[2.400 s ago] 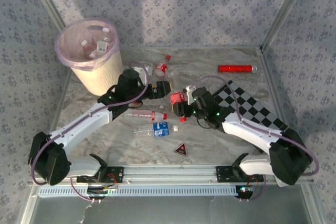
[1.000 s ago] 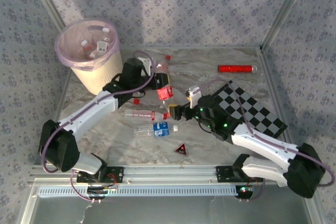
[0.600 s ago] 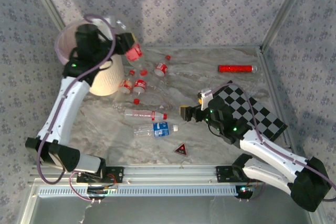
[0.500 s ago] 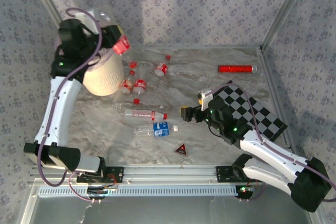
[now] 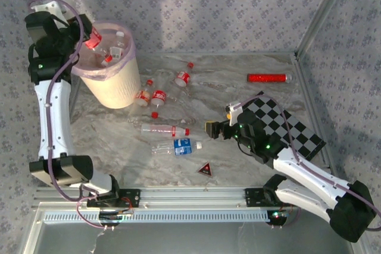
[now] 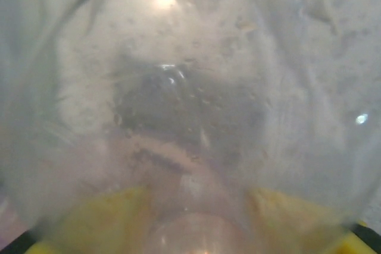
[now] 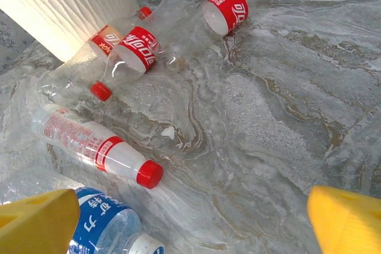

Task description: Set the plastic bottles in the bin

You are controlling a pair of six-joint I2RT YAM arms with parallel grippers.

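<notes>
Your left gripper (image 5: 84, 35) is hanging high at the left rim of the bin (image 5: 113, 87), its jaws pinching the held bottle (image 5: 91, 41). In the left wrist view its clear, crumpled plastic is pressing right up against the lens, with the yellow pads (image 6: 65, 230) glowing through it from below. The red label is sitting just over the pink liner (image 5: 128, 57), nearer the edge than the middle of the opening, so I am judging the release to be the step in hand.

You should be carrying the bottle a little further in over the opening before you are spreading the jaws. A light, crushed bottle dropped on the rim is likely to be bouncing or rolling back out onto the table (image 5: 238, 93). Be opening fully and in one go, so the soft plastic is not clinging to one pad, and be lifting clear without snagging the loose liner.

The bottles already inside (image 5: 113, 49) are lying near the top, which is leaving less depth than you might be expecting — aim for the gap beside them.

Your right gripper (image 5: 213, 129) is waiting low beside the checkerboard (image 5: 286, 120), jaws spread wide and pinching nothing, facing the loose bottles (image 5: 165, 129) that are lying between it and the bin.
</notes>
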